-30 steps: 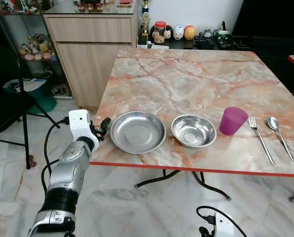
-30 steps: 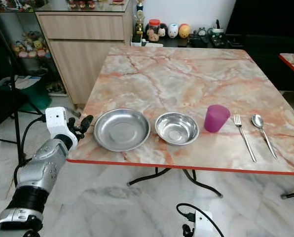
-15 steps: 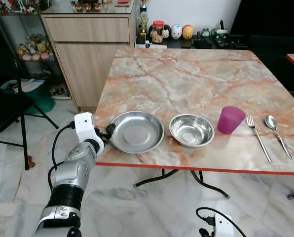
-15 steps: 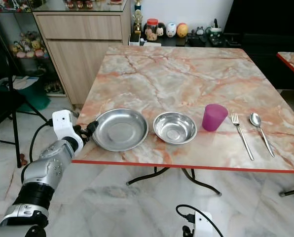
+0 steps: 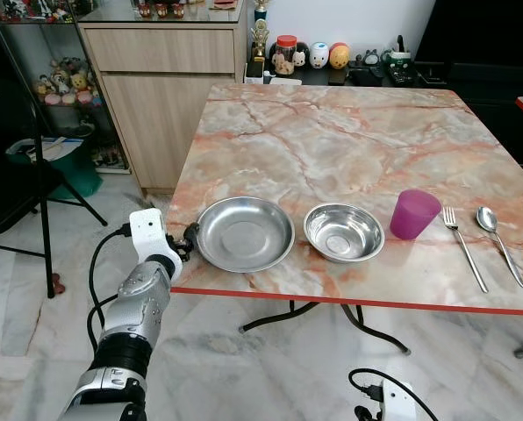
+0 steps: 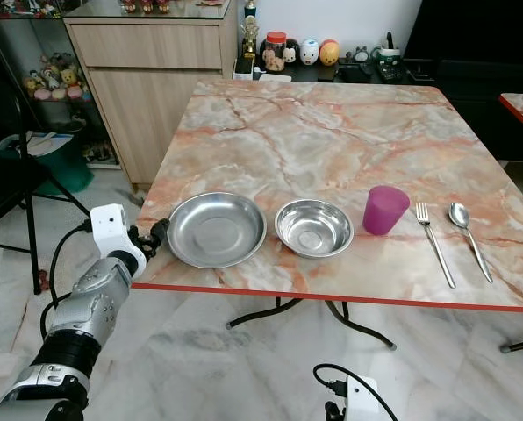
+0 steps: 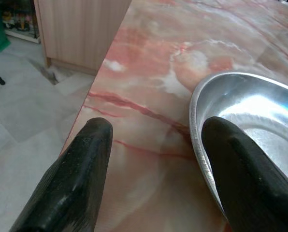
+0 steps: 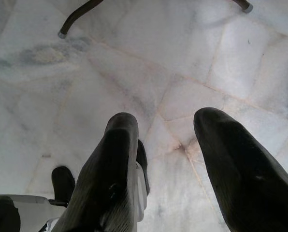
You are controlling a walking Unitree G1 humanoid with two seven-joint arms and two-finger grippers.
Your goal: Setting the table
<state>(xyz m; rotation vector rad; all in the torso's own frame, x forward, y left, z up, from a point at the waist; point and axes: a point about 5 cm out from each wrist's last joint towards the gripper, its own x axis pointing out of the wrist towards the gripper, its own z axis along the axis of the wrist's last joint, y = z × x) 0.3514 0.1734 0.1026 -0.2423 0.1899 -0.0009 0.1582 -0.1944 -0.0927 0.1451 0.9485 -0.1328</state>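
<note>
Nearest to us, our right hand hangs idle below the bench edge, its two fingers spread apart over the marble floor and holding nothing.

Our left hand is raised to the near left corner of the bench, at the left rim of the steel plate. In the wrist view its fingers are spread wide, one over bare marble and the other at the plate's rim, so nothing is gripped; whether that finger touches the metal we cannot tell. We judge this to be the approach to a rim pinch, since a shallow plate lying flat offers no other hold.

The plate lies close to the red front edge, where our arm can reach it without leaning. Just beside it to the right sits the steel bowl, apart from it by a narrow gap. Farther right stands the purple cup, upright, then the fork and the spoon, lying parallel with handles toward us. All five form one row along the front, which reads as a supply line waiting to be arranged into a place setting. The rest of the bench top is open for that.

Beyond the far edge stand a wooden cabinet and a row of small figurines.
</note>
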